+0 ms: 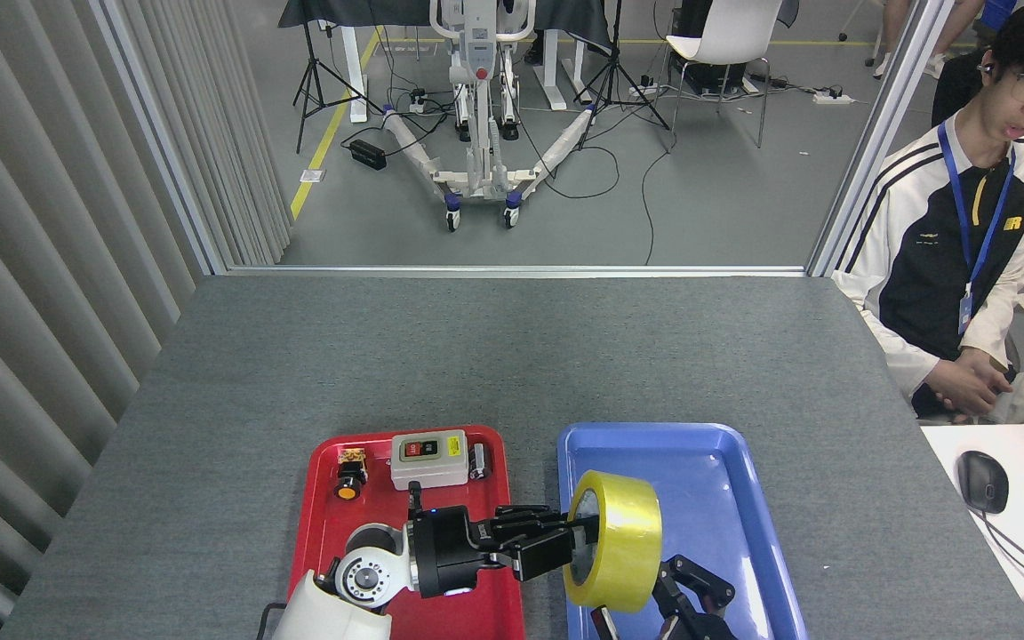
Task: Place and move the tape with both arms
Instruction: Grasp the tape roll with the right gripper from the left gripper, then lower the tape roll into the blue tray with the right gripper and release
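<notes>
Left pincer (579,542) clenched on the tape (614,540), fingers reaching into the core from the left side; the roll stands on edge, axis roughly left-right, held over the near left part of the blue tray (725,498). Cannot tell if the roll touches the tray floor. Left arm (361,578) comes in across the red tray (316,533), white joint and black wrist with a small blue light lying over its near half. Right pincer (672,604) is just below and right of the tape at the near edge of the blue tray, only the black fingers (699,582) showing, mostly cut off by the frame; they look spread, close to the roll but contact unclear. Both trays sit side by side at the near edge of the grey desk (512,356), red left, blue right, narrow gap between. At the far end of the red tray: white switch box (428,458), small orange button part (349,471) left of it, small dark cylinder (477,461) right of it. Person (956,258) in a black and white jacket sits beyond the desk's right edge, hands in lap. Mouse (981,480) on a white surface at right.
</notes>
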